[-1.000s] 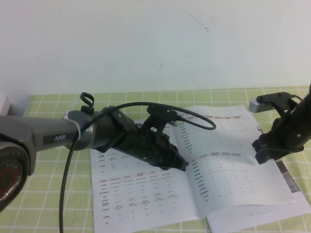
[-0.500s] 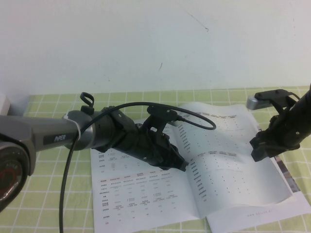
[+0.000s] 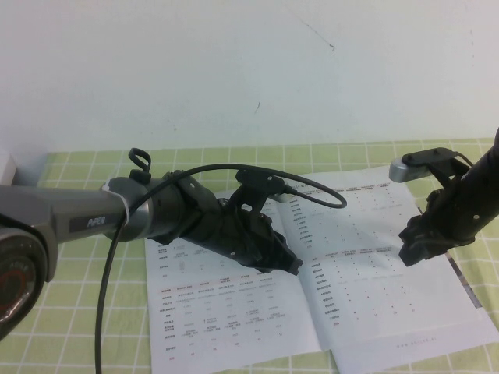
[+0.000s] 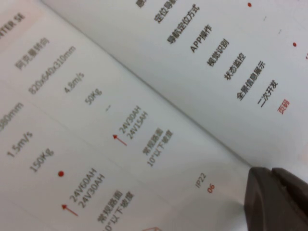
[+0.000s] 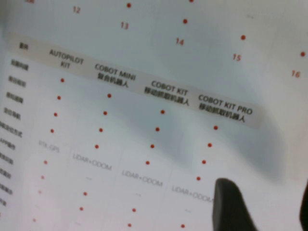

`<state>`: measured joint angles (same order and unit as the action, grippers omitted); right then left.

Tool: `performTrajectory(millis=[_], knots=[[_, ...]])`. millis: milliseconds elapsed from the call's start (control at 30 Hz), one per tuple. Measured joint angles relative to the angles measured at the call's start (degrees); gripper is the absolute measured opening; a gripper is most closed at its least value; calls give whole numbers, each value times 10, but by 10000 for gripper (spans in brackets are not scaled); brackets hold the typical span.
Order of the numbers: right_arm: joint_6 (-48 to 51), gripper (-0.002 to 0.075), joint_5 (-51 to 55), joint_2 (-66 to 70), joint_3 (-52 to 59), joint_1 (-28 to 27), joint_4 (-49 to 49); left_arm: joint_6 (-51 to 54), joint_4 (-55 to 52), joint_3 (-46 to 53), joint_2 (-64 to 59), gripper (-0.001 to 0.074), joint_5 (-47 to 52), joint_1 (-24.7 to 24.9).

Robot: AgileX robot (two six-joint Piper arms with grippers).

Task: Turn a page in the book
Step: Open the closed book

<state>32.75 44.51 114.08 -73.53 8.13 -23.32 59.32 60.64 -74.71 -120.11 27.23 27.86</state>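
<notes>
The book [image 3: 234,312] lies open on the green checked table, its white pages printed with small tables. My left gripper [image 3: 295,266] is shut, and its tip rests on the left-hand sheet beside the centre fold; in the left wrist view it [image 4: 270,169] shows as two dark fingers pressed together. My right gripper [image 3: 412,251] is open, low over the outer edge of the right-hand page [image 3: 366,288]. In the right wrist view one of its fingers [image 5: 231,207] stands on the dotted table, and the page shows bare in the gap to the other.
A green checked cloth [image 3: 78,312] covers the table up to a white wall [image 3: 249,70]. A black cable [image 3: 109,273] hangs from the left arm. A strip of an underlying page [image 3: 465,290] shows past the right page's outer edge.
My right gripper has shifted left over the right page's edge, and the page's raised edge has settled lower. The left arm has not moved.
</notes>
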Motion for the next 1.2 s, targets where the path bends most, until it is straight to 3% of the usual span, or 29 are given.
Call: performTrajectory(millis=[233, 633, 1200], knots=[[7, 322, -2, 0, 0, 0, -1, 0, 0, 0, 0, -4, 1, 0], [-59, 321, -40, 0, 0, 0, 99, -2, 0, -1, 0, -4, 2, 0], [-67, 321, -67, 17, -1, 0, 102, -2, -1, -2, 0, -4, 3, 0]])
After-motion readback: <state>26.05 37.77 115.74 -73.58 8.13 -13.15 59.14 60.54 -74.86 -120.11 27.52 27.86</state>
